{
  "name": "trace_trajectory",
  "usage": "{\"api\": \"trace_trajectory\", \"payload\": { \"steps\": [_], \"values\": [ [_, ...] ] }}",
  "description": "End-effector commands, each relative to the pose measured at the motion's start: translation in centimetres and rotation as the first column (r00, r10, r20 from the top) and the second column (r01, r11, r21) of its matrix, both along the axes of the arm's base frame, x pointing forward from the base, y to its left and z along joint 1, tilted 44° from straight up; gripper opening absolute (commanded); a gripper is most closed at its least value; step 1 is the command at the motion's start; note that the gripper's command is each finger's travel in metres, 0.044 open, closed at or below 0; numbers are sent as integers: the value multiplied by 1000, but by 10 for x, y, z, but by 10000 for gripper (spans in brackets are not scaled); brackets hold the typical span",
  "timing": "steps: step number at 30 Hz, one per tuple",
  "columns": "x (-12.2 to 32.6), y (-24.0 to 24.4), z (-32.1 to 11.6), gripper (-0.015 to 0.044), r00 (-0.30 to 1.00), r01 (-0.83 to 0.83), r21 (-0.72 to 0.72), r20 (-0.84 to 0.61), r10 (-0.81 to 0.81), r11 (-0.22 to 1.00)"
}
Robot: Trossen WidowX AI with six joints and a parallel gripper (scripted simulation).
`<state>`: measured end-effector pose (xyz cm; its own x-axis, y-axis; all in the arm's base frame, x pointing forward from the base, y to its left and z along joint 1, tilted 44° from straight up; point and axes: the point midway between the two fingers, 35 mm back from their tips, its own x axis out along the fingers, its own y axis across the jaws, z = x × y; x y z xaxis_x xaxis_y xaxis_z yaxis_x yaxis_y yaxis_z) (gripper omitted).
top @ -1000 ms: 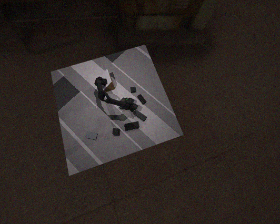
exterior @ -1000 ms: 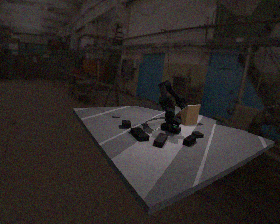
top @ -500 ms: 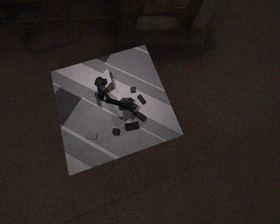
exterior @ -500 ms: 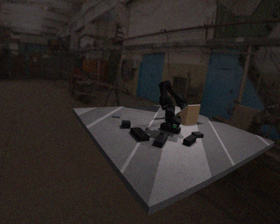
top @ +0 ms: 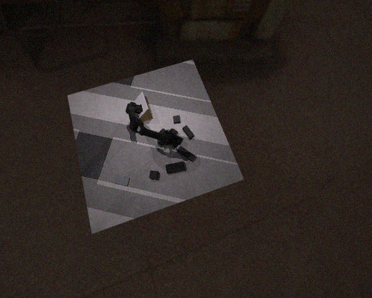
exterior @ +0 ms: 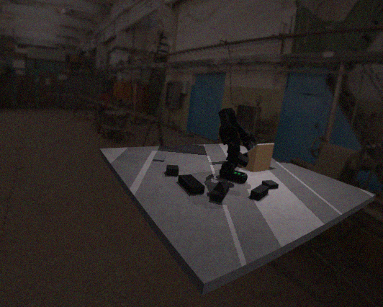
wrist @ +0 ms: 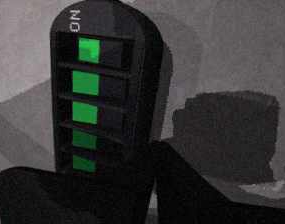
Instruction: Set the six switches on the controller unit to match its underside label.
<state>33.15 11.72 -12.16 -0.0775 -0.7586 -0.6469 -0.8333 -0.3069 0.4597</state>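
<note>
The dark grey controller unit (wrist: pixel 105 95) (exterior: pixel 237 176) sits on its base on the bench (top: pixel 197 175) (exterior: pixel 203 230). In the wrist view its row of rocker switches runs away from me, green ends on the left under the printed "ON". Several green ends show. The nearest end of the unit is hidden under my fingers. My gripper (wrist: pixel 158 147) (exterior: pixel 229 168) (top: pixel 166 137) is shut and empty, low over the near end of the unit. I cannot tell whether it touches a switch. The label underneath is hidden.
A dark shadow (wrist: pixel 225 135) lies right of the unit. Dark modules (top: pixel 175 167) (top: pixel 154 175) (top: pixel 188 131) (top: pixel 176 119) (exterior: pixel 191 184) (exterior: pixel 219 191) (exterior: pixel 258 192) lie around. A cardboard box (top: pixel 146 115) (exterior: pixel 260 156) stands by the arm's base.
</note>
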Motion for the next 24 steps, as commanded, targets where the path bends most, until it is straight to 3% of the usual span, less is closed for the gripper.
{"api": "trace_trajectory", "payload": {
  "steps": [1, 21, 24],
  "values": [
    [0, 13, 10, 0, 1000, -1, 5, 3, 1, 1000],
    [-5, 10, 13, 0, 997, -51, 57, 67, 47, 997],
    [-6, 23, 26, 79, 997, -52, 59, 68, 48, 997]
  ]
}}
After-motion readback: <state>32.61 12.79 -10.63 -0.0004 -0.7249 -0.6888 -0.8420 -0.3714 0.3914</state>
